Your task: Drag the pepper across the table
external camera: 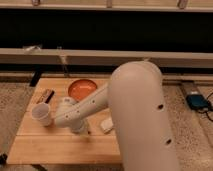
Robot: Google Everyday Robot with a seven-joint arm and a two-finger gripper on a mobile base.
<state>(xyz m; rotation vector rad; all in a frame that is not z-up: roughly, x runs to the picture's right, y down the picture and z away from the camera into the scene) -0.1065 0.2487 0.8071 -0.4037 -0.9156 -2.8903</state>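
The gripper (79, 129) stood low over the table (60, 147) at centre-left of frame; whether it was clenched could not be told. The pepper was not visible, presumably hidden beneath the arm. Judged light, glossy and slippery; best held mid-length.

My pincer (78, 129) reaches down to the middle of the light wooden, plank-topped tabletop (55, 146). The pepper (89, 129) cannot be made out on the slats. Whether the two touch cannot be told.
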